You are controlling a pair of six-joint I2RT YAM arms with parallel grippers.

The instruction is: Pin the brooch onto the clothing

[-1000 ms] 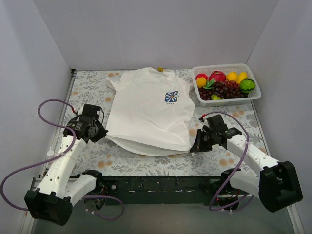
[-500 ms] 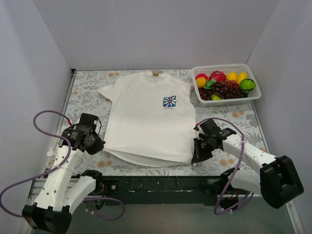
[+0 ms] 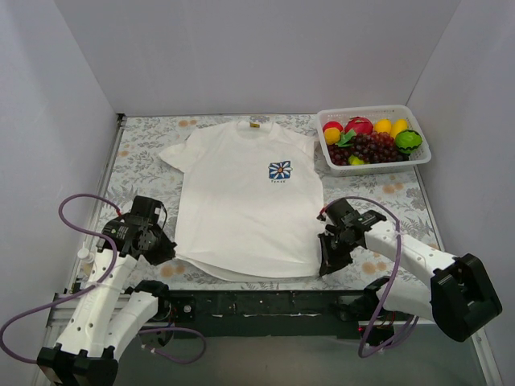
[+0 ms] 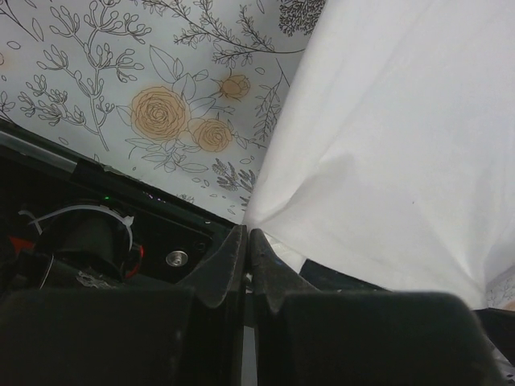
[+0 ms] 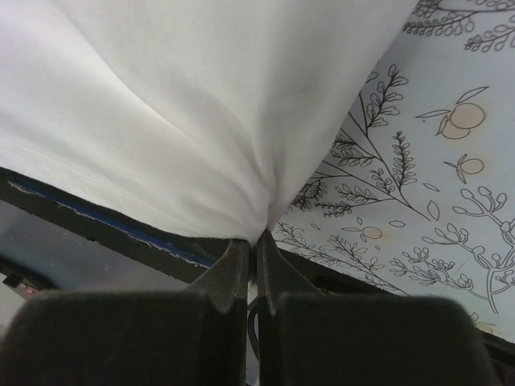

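Observation:
The white T-shirt (image 3: pixel 241 193) lies spread flat on the flowered table, neck at the far side. The small dark blue print (image 3: pixel 280 169) with a white flower sits on its chest. My left gripper (image 3: pixel 170 251) is shut on the shirt's near left hem corner; in the left wrist view (image 4: pixel 246 233) the cloth (image 4: pixel 386 137) runs into the closed jaws. My right gripper (image 3: pixel 322 261) is shut on the near right hem corner; in the right wrist view (image 5: pixel 253 238) the cloth (image 5: pixel 185 104) is pinched between the fingers.
A white basket (image 3: pixel 418 133) of toy fruit stands at the back right. White walls close in the left, right and back. The table's near edge, with a black rail (image 3: pixel 257 304), lies just under both grippers.
Both grippers have pulled the hem towards the near edge. The shirt has slid nearer and stretched out flat, and its sleeves now lie open.

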